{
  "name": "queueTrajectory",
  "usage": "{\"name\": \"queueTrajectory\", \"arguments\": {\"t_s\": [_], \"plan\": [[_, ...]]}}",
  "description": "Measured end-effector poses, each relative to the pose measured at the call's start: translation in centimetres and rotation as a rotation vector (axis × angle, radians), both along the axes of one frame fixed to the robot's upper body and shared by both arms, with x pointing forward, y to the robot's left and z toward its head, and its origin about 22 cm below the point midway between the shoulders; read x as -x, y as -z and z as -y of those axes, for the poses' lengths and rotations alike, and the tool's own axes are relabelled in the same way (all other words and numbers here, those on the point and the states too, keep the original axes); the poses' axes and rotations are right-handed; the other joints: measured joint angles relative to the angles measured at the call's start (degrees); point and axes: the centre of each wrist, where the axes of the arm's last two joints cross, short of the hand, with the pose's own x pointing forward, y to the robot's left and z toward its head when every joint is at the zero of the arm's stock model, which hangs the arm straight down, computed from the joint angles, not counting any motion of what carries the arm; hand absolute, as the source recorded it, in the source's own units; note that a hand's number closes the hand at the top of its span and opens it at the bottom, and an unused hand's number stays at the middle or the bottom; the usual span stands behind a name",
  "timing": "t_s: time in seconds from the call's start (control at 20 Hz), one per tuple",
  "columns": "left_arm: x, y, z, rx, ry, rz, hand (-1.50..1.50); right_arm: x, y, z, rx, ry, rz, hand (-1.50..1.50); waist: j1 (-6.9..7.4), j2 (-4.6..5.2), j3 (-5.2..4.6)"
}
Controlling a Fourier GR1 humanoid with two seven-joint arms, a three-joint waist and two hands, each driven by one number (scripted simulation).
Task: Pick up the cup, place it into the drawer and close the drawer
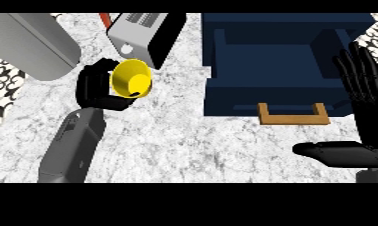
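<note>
On the left of the marble counter (184, 140) my feed shows the left hand (96, 90) curled round the yellow cup (131, 77), black fingers wrapping its back and underside. The cup is tipped so that its open mouth faces up towards the head camera, and I cannot tell whether it touches the counter. It sits just in front of a grey and black appliance (140, 35) and near a large rounded grey object (33, 45) in the upper left corner. Well apart from the cup, on the right half of the view, the navy drawer (236, 97) stands pulled open, its wooden handle (293, 117) pointing towards me. Nothing lies in the part of it I can see. At the far right edge the right hand (363, 115) rests with fingers straight and spread upward, thumb stretched out to the left below the drawer's front, holding nothing.
</note>
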Motion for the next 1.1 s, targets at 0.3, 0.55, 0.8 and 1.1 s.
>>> {"name": "queueTrajectory", "arguments": {"t_s": [0.3, 0.55, 0.8, 1.1], "plan": [[-2.7, -6.6, 4.9, -0.047, 0.067, 0.079, 1.50, 0.1, 0.2, 0.7, -0.006, 0.009, -0.008, -1.50, 0.14, -0.05, 0.03], [-3.8, -12.4, 9.5, -0.105, 0.103, 0.100, 1.50, 0.5, 0.0, 0.2, -0.010, 0.011, -0.007, -1.50, -0.23, 0.00, 0.01], [-4.7, -16.9, 13.2, -0.161, 0.118, 0.092, 1.50, 0.3, -0.3, 0.8, -0.012, 0.007, 0.004, -1.50, -0.64, 0.20, 0.00], [-5.9, -20.0, 17.3, -0.200, 0.107, 0.066, 1.50, 0.0, 0.8, 1.2, -0.008, -0.001, 0.004, -1.50, -1.25, 0.43, 0.00]]}}
